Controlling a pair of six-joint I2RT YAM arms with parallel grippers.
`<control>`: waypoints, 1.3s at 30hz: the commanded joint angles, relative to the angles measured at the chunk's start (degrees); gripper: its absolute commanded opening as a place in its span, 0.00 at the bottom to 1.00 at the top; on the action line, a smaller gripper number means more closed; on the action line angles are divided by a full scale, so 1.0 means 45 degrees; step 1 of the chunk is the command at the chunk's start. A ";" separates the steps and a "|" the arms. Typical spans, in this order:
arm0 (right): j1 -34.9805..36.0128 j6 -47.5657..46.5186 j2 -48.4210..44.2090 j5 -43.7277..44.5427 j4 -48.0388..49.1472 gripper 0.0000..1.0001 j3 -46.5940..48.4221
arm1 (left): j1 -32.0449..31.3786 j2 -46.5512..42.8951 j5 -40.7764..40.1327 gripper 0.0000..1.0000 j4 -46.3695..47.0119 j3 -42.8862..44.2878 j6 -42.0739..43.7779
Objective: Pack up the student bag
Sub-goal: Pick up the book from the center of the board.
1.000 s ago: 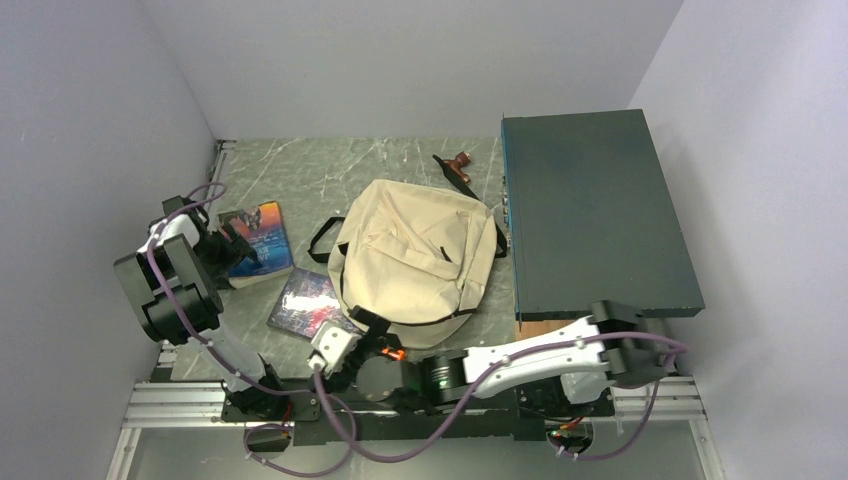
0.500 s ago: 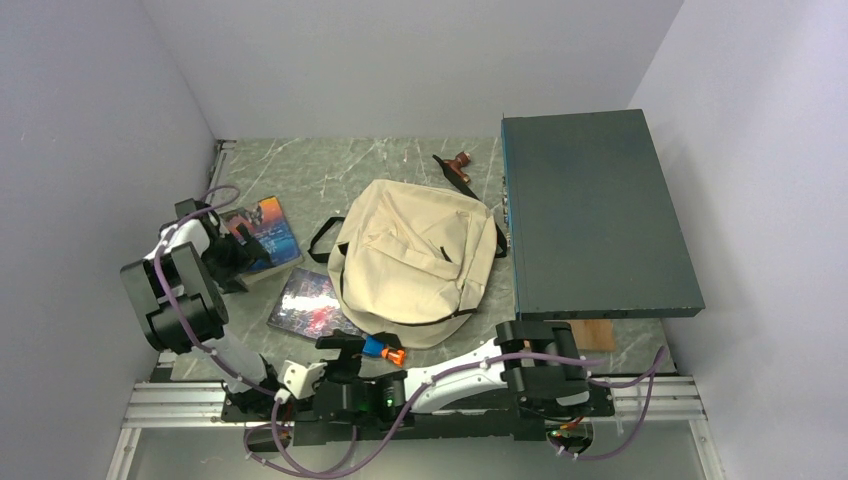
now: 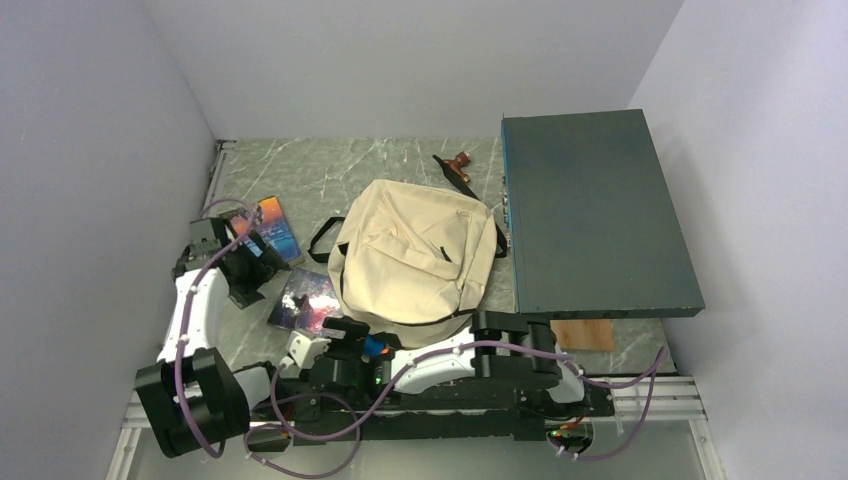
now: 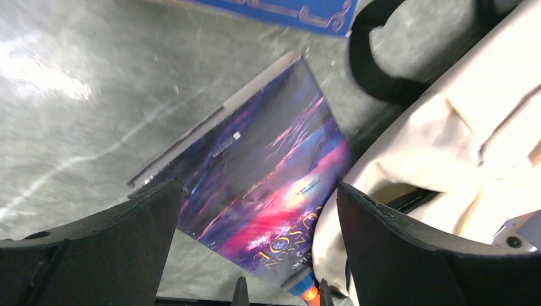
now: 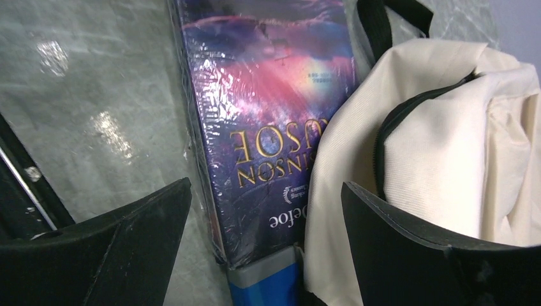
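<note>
1. Currently the left gripper (image 4: 255, 191) hangs over the marbled table (image 4: 76, 95) with its fingers spread wide, gripping nothing.
2. Just ahead of it, between the two fingers, a purple-covered book (image 4: 255, 172) lies flat and askew.
3. Toward its right finger lies the student bag (image 4: 459, 127), cream canvas, its edge touching the book's corner.
4. Beyond that finger a black strap loop (image 4: 376, 70) curls on the table beside the bag.
5. Farther ahead, a blue-edged second book (image 4: 281, 7) is just in view.
6. The right gripper (image 5: 266, 186) is equally wide and empty, low over the same purple book.
7. Its left finger is nearer the book, and its right finger is nearer the bag's dark zip line (image 5: 389, 127).
8. Seen from above, a dark teal box (image 3: 590, 210) sits well apart from both grippers, past the bag.
</note>
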 commanded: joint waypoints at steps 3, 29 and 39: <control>0.0105 -0.0020 0.0205 -0.0173 0.0173 0.89 0.0213 | -0.0407 -0.1037 -0.0375 0.94 -0.0589 -0.1194 -0.2279; -0.0566 0.0179 -0.0602 -0.0384 0.1058 0.47 -0.0563 | -0.0402 -0.1852 -0.0550 0.99 -0.1101 -0.0840 -0.1335; -0.0697 0.1197 -0.1319 -0.1878 0.1485 0.53 -0.1189 | -0.0341 0.1932 0.0331 1.00 0.0723 0.0387 0.1551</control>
